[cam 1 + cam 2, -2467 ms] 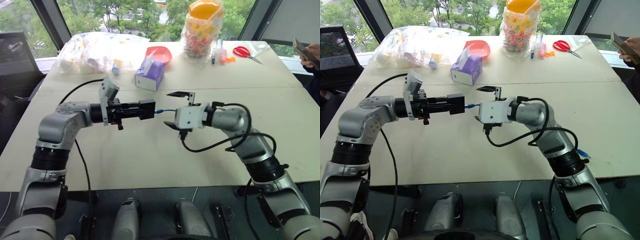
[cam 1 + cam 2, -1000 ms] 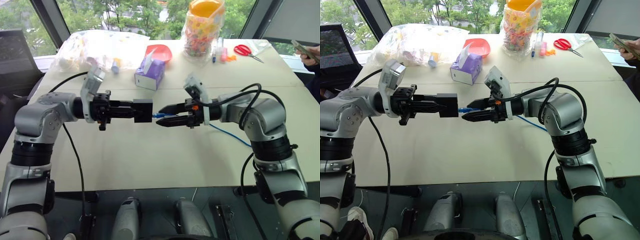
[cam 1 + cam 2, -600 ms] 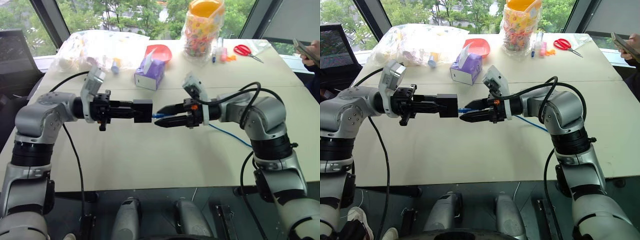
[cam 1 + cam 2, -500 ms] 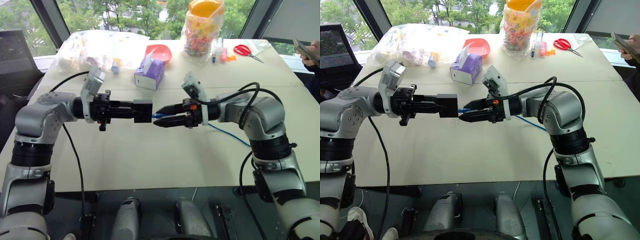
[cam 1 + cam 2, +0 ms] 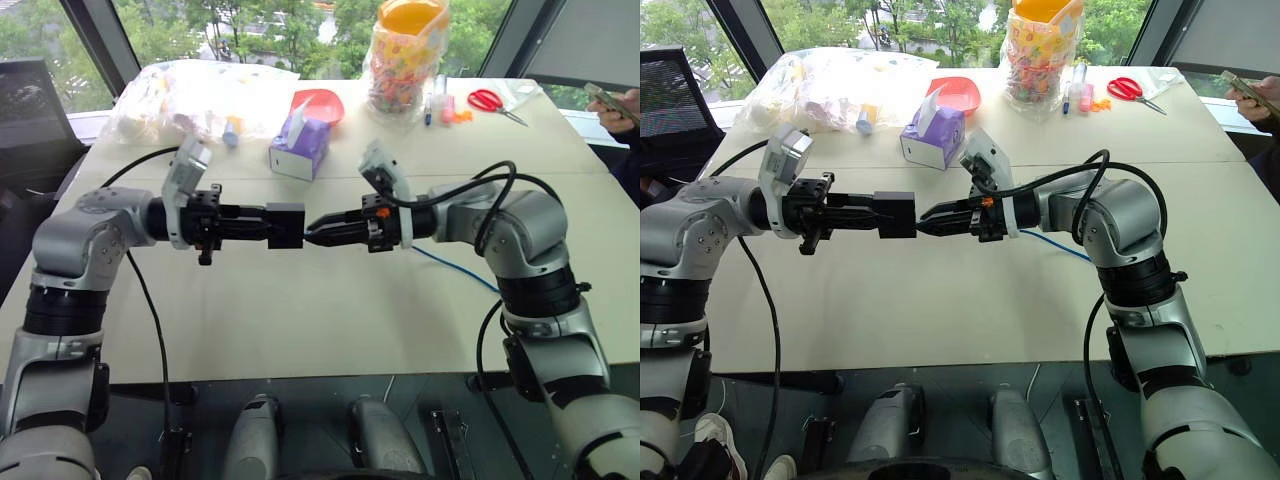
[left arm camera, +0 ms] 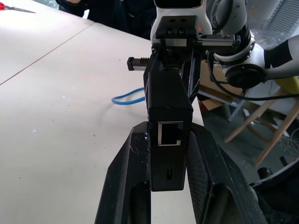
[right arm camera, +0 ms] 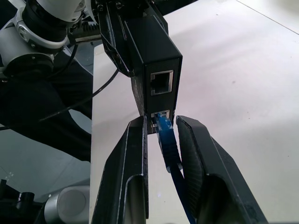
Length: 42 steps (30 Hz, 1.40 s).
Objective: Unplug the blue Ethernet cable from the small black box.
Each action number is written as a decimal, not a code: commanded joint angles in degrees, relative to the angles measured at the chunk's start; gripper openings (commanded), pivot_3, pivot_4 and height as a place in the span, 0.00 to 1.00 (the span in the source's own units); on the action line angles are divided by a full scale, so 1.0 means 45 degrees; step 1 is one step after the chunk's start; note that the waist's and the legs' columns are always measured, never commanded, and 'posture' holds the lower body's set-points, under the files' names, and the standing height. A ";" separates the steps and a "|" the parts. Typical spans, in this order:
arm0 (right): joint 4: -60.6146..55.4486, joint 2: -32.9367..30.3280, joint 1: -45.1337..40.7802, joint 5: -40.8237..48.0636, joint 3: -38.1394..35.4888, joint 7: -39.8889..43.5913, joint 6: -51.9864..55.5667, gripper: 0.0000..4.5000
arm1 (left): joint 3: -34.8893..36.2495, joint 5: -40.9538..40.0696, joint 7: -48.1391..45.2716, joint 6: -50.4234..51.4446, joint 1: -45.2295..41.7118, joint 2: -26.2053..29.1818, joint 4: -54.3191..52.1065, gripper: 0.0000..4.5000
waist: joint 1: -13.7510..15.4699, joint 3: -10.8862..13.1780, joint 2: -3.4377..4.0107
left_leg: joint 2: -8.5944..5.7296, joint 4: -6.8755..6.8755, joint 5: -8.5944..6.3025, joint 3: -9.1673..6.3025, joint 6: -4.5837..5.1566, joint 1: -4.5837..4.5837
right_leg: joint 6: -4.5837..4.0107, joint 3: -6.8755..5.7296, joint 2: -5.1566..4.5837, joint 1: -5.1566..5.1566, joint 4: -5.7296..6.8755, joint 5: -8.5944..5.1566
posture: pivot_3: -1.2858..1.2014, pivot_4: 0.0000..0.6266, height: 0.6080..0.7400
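Closing in, the right tool narrowed around the blue Ethernet cable, still plugged into the small black box clenched by the left tool above the tabletop; pulling seemed next.

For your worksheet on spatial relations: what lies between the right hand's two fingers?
In the right wrist view, the blue Ethernet cable runs between the right hand's fingers, its plug seated in the small black box's lower port.
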 commanded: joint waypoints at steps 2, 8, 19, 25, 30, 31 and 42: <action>-0.0399 -0.0145 -0.0261 0.0153 0.0137 0.0145 -0.0061 0.22 | 0.0244 -0.0131 0.0069 -0.0181 -0.0188 -0.0032 -0.0360 0.10 | 0.0000 0.0000 0.0000 | 0.0000 0.0001 0.0000 0.0000 0.0000 0.0000 | 0.0000 0.0000 0.0000 0.0000 0.0000 0.0000 | 0.52 0.24 0.96; -0.0340 -0.0193 -0.0271 0.0120 0.0253 0.0142 -0.0186 0.22 | 0.0251 -0.0125 0.0065 -0.0191 -0.0196 -0.0035 -0.0363 0.10 | -0.0002 0.0000 0.0000 | 0.0000 0.0000 0.0000 0.0000 0.0000 0.0000 | 0.0000 0.0001 0.0000 0.0000 0.0000 0.0000 | 0.52 0.24 0.96; -0.0249 -0.0147 -0.0393 0.0156 0.0188 0.0141 -0.0243 0.01 | 0.0173 0.0003 -0.0002 -0.0339 -0.0030 0.0018 -0.0431 0.10 | 0.0001 0.0000 0.0000 | 0.0000 0.0001 0.0000 0.0000 0.0000 0.0000 | 0.0000 0.0000 0.0000 0.0000 0.0000 0.0000 | 0.52 0.24 0.96; -0.0233 -0.0132 -0.0449 0.0255 0.0097 0.0164 -0.0142 0.01 | 0.0042 0.0126 -0.0074 -0.0533 0.0162 0.0056 -0.0537 0.10 | 0.0001 0.0000 0.0000 | 0.0000 0.0000 0.0000 0.0000 0.0000 0.0000 | 0.0000 0.0000 0.0000 0.0000 0.0000 0.0000 | 0.52 0.24 0.96; 0.0014 -0.0262 -0.0362 -0.0011 0.0045 0.0009 -0.0287 0.01 | 0.0093 0.0170 -0.0201 -0.0624 0.0173 0.0222 -0.0504 0.10 | 0.0002 0.0000 0.0000 | 0.0000 0.0001 0.0000 0.0000 0.0000 0.0000 | 0.0000 0.0000 0.0000 0.0001 0.0000 0.0000 | 0.52 0.24 0.96; 0.0092 -0.0298 -0.0350 -0.0064 0.0038 -0.0008 -0.0324 0.01 | 0.0112 0.0170 -0.0237 -0.0639 0.0179 0.0267 -0.0496 0.10 | 0.0002 0.0000 0.0000 | 0.0000 0.0001 0.0000 0.0000 0.0000 0.0000 | 0.0000 0.0000 0.0000 0.0000 0.0000 0.0000 | 0.52 0.24 0.96; 0.1904 -0.1253 -0.0371 -0.0720 -0.0466 0.0223 -0.1195 0.01 | 0.0344 0.0123 -0.0593 -0.0815 0.0565 0.0887 -0.0675 0.10 | 0.0042 0.0001 0.0001 | 0.0000 0.0002 0.0000 0.0003 0.0000 0.0000 | -0.0001 0.0001 -0.0002 -0.0001 -0.0002 -0.0001 | 0.52 0.24 0.96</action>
